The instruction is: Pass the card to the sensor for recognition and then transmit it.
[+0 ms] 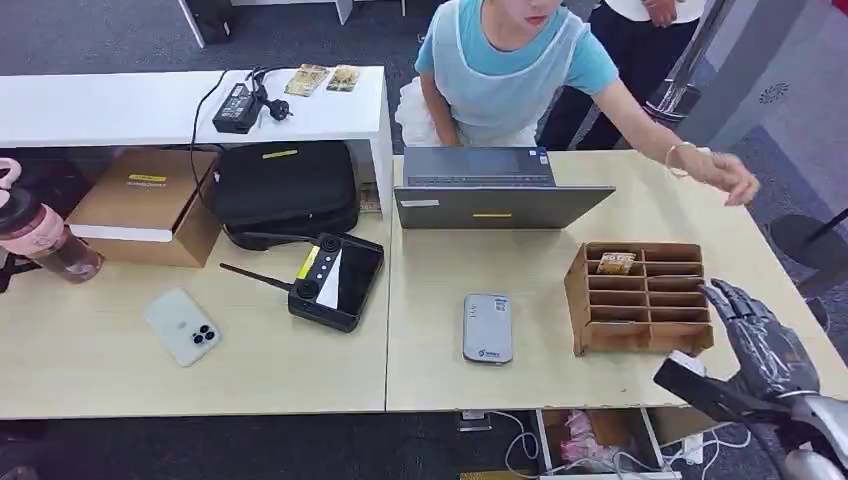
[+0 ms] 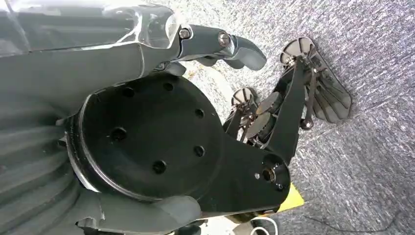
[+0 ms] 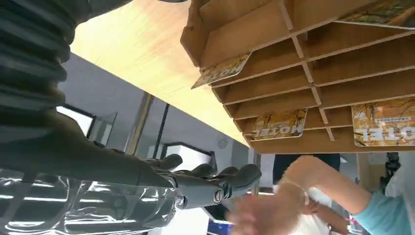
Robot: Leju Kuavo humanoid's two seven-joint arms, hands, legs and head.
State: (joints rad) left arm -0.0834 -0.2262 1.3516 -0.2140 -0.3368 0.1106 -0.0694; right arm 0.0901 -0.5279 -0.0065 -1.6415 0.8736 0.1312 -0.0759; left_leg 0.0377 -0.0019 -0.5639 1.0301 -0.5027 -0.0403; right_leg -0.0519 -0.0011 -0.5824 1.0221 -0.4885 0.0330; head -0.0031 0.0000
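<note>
Beside the wooden card rack [image 1: 645,297] on the table [image 1: 500,385], head view: right robot hand [image 1: 762,345] spread, holding nothing; hotel card [image 1: 616,263] slotted in the top row, card reader [image 1: 488,328] well apart. Left wrist view: left robot hand [image 2: 230,46] hanging, fingers apart, empty. Right wrist view: cards [image 3: 276,125] upright in slots. Best reached squarely, pinching a card's exposed edge.

We take the card rack [image 1: 640,298] as our mark: the sensor [image 1: 488,328] lies on the table [image 1: 450,370] to its left. The laptop [image 1: 487,188] stands behind both, and a card [image 1: 616,263] sits in its rear compartment.
</note>
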